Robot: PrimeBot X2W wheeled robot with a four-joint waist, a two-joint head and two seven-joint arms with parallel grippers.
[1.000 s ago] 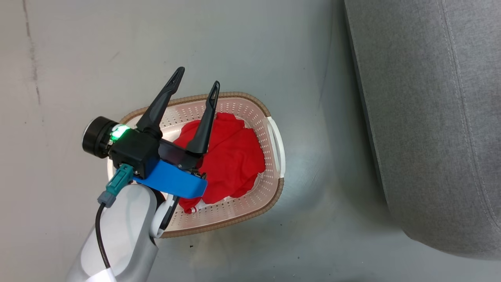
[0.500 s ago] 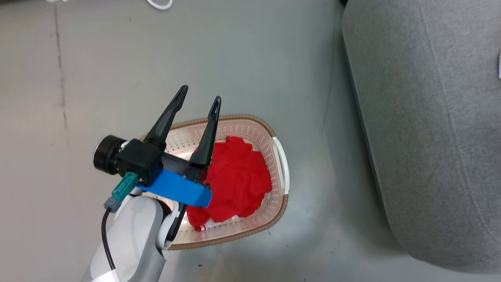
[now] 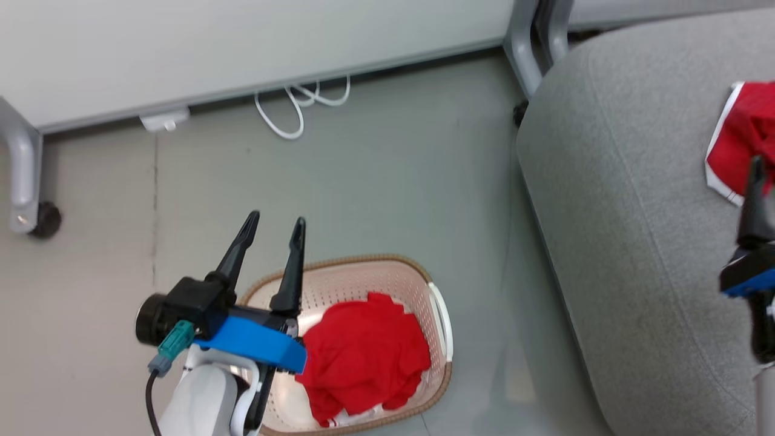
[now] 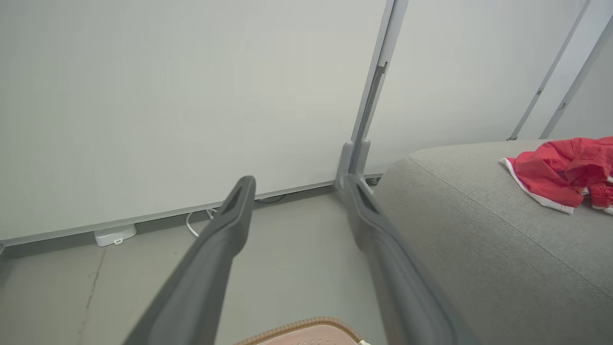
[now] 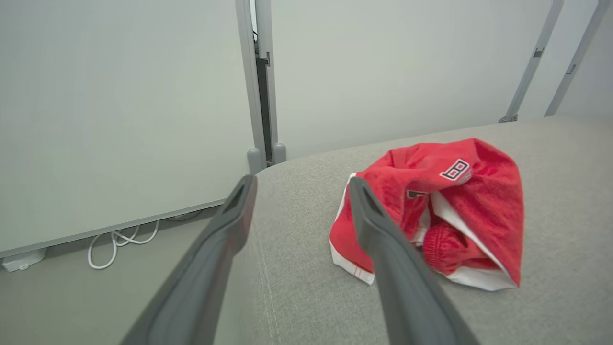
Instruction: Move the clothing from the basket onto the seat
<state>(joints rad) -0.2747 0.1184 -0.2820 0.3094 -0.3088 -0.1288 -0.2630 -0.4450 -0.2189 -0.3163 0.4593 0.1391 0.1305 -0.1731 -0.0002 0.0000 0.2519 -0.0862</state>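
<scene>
The grey seat spreads beneath and ahead of the right tool, well to the right of the left tool. The basket stands on the floor just below the left tool. One red garment lies bunched inside the basket, to the right of the left tool's base. The other red garment lies crumpled on the seat, just ahead of the right tool and to its right. Both tools are spread wide, released, grasping nothing.
</scene>
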